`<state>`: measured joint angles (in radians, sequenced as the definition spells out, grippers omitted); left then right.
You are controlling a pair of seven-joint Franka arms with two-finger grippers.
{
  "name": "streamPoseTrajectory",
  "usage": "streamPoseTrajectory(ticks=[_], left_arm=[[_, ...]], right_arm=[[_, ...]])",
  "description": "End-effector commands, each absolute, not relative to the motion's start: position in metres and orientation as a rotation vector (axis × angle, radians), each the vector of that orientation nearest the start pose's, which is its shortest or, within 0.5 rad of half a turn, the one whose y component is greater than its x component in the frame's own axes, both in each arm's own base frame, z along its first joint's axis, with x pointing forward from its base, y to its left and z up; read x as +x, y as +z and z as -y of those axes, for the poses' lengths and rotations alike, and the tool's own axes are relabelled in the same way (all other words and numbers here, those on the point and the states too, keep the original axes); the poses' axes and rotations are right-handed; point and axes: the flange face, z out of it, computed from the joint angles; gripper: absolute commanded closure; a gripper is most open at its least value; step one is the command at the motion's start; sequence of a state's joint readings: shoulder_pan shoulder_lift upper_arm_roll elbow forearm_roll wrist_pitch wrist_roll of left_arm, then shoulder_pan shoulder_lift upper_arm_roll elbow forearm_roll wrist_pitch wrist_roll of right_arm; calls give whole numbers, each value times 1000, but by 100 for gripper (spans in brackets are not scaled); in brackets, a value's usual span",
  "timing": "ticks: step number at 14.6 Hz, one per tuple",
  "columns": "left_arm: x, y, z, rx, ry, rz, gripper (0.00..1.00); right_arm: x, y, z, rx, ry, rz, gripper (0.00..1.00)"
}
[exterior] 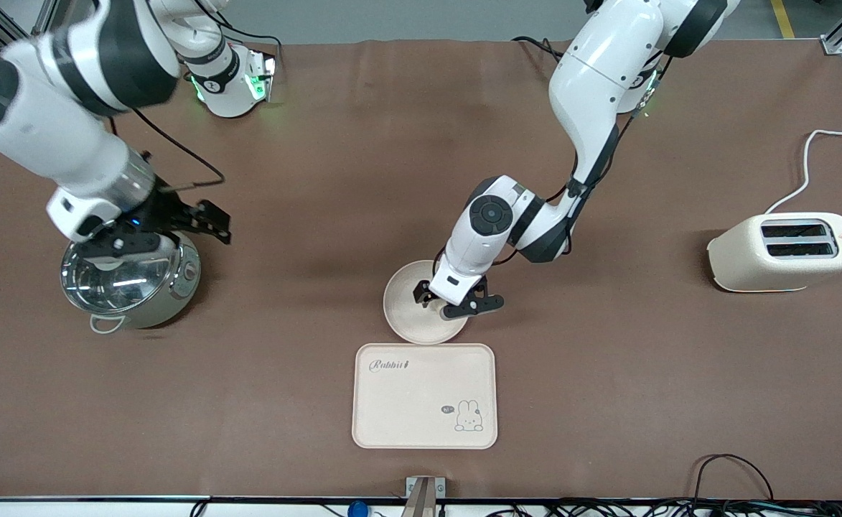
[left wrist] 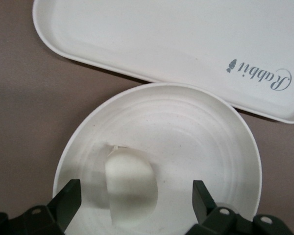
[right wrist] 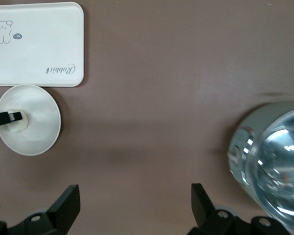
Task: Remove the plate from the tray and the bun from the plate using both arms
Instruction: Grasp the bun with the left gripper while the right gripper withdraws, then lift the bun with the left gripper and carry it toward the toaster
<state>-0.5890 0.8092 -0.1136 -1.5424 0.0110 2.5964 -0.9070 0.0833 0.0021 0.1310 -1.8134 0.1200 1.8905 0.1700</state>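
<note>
One bun [left wrist: 131, 185] is seen lying in one plate [exterior: 410, 309], on the plate's floor; in the front view the bun is hidden by the left tool [exterior: 456, 305]. In the left wrist view the left tool [left wrist: 137, 200] is shown hanging over the plate with its fingers [left wrist: 68, 199] spread wide on either side of the bun, nothing being gripped; only the fingertips are in frame, the rest cut off. The plate rests on the counter [exterior: 607, 395], with one cream tray [exterior: 425, 396] lying at its 6 o'clock in the front view, nearer the camera; rim and tray edge are seen just beside each other, and whether they touch cannot be made out. A rabbit drawing [exterior: 469, 416] is printed on the tray.

The right tool [exterior: 209, 221] is held over one steel cooker [exterior: 130, 283] toward the right arm's end of the counter, part of the cooker's rim being covered by it. In the right wrist view its fingers [right wrist: 66, 205] are seen wide apart and empty. One toaster [exterior: 784, 251] stands toward the left arm's end, two slots showing.
</note>
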Motion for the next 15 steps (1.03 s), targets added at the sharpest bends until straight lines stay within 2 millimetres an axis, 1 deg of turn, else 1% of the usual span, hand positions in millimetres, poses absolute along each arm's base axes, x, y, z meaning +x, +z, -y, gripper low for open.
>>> streamPoseTrajectory(ticks=[1, 2, 3, 5, 7, 8, 9, 10, 11, 12, 13, 14, 15], left_arm=[[567, 191, 461, -3326, -257, 385, 0], [567, 191, 462, -3326, -259, 388, 1], [567, 189, 461, -3325, -256, 396, 8], [567, 188, 462, -3328, -261, 396, 42], [567, 188, 462, -3328, -261, 399, 69], [567, 189, 462, -3329, -263, 399, 80], [569, 194, 461, -3331, -271, 397, 88], [573, 201, 457, -3329, -279, 399, 92], [576, 214, 453, -3316, -287, 378, 96], [581, 238, 445, -3277, -281, 337, 97], [588, 264, 437, -3233, -279, 263, 98], [596, 290, 419, -3197, -248, 211, 98], [603, 311, 402, -3179, -218, 149, 98]], right_arm=[[535, 571, -94, -3040, -72, -38, 0], [529, 584, -82, -3044, -73, -37, 0], [524, 592, -77, -3047, -70, -43, 0], [518, 609, -66, -3049, -81, -68, 0], [513, 631, -58, -3051, -49, -101, 0], [511, 641, -55, -3053, -45, -108, 0], [509, 646, -51, -3055, -44, -106, 0], [505, 651, -50, -3062, -15, -96, 0], [497, 668, -48, -3089, -9, -97, 0], [492, 678, -46, -3134, -13, -99, 0], [491, 680, -43, -3165, -16, -105, 0], [490, 682, -38, -3170, -24, -116, 0], [491, 683, -37, -3172, -39, -117, 0]])
